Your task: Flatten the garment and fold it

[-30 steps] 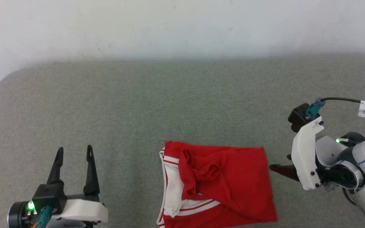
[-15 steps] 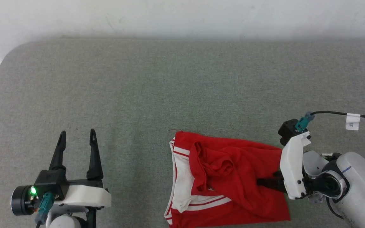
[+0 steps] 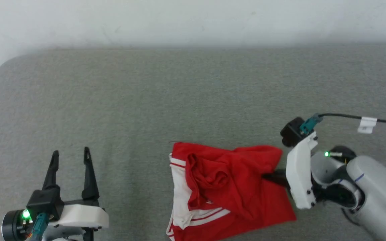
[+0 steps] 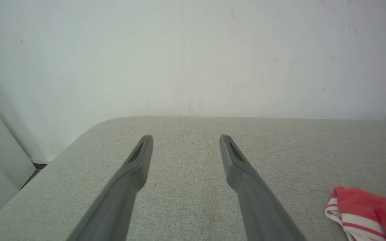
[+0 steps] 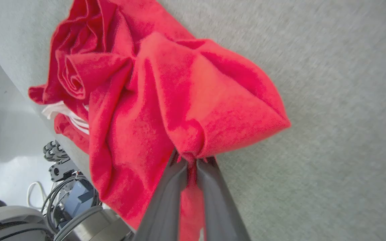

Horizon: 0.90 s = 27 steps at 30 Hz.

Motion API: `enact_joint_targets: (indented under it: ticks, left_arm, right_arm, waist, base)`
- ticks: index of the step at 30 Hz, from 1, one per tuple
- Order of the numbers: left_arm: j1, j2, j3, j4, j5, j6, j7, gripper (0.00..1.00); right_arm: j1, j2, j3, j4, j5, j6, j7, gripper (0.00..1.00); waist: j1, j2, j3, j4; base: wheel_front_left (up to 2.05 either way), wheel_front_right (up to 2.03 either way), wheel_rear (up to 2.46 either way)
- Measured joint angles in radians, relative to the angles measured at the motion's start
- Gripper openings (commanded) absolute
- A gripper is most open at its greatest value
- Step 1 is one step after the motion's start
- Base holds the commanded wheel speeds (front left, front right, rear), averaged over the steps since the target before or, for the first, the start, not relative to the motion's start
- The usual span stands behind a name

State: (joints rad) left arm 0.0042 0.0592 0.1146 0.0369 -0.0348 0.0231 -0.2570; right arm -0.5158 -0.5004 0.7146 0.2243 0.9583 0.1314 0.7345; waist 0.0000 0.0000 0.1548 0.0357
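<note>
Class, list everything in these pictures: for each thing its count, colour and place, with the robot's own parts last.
garment: one, red with white striped sleeves, crumpled on the padded surface, right of centre
padded surface: one, grey-green, under the garment
wall: one, white, behind the surface
cable: one, black with a white tag, at the right wrist
left gripper: one, dark, open, over bare surface, apart from the garment
right gripper: one, dark, shut on the garment's right edge
</note>
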Motion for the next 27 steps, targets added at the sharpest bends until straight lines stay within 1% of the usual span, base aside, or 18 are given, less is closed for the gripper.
enact_joint_targets:
  ticks: [3, 7, 11, 13, 16, 20, 23, 27]
  left_arm:
    - [0.018, 0.0, 0.013, -0.012, 0.0, 0.005, 0.0, 1.0]
    - [0.027, 0.001, 0.033, -0.042, 0.0, 0.007, 0.0, 1.0]
    - [0.037, 0.002, 0.051, -0.072, 0.001, 0.017, 0.0, 1.0]
    - [0.037, 0.007, 0.06, -0.089, 0.001, 0.017, 0.0, 1.0]
    - [0.036, 0.019, 0.082, -0.117, 0.001, 0.018, 0.0, 1.0]
    - [0.029, 0.044, 0.095, -0.152, 0.005, 0.021, 0.0, 1.0]
    - [0.007, 0.058, 0.092, -0.173, 0.012, 0.02, 0.0, 1.0]
    - [-0.036, 0.084, 0.082, -0.207, 0.027, 0.011, 0.0, 1.0]
  right_arm:
    - [-0.06, -0.06, 0.035, -0.057, -0.032, 0.0, -0.015, 0.0]
    - [-0.155, -0.157, 0.098, -0.112, -0.112, 0.0, -0.037, 0.0]
    - [-0.223, -0.237, 0.125, -0.114, -0.162, 0.0, -0.073, 0.0]
    - [-0.249, -0.269, 0.125, -0.095, -0.181, 0.0, -0.098, 0.0]
    - [-0.277, -0.292, 0.099, -0.035, -0.192, 0.0, -0.132, 0.0]
    - [-0.322, -0.303, 0.068, 0.07, -0.254, 0.0, -0.188, 0.0]
    - [-0.342, -0.296, 0.025, 0.175, -0.288, 0.0, -0.232, 0.0]
    - [-0.38, -0.269, -0.07, 0.336, -0.341, 0.001, -0.297, 0.0]
  waist:
    - [0.0, 0.0, -0.008, -0.042]
    - [0.0, 0.0, -0.007, -0.11]
    - [0.0, 0.0, 0.006, -0.189]
    - [0.0, 0.0, 0.017, -0.23]
    - [0.0, 0.0, 0.038, -0.289]
    - [0.0, 0.0, 0.082, -0.357]
    - [0.0002, 0.0, 0.128, -0.391]
    - [0.0002, 0.0, 0.198, -0.42]
  base:
    - [0.0, 0.0, 0.0]
    - [0.0, 0.0, 0.0]
    - [0.0, 0.0, 0.0]
    - [0.0, 0.0, 0.0]
    - [0.0, 0.0, 0.0]
    - [0.0, 0.0, 0.0]
    - [0.0, 0.0, 0.0]
    - [0.0, 0.0, 0.0]
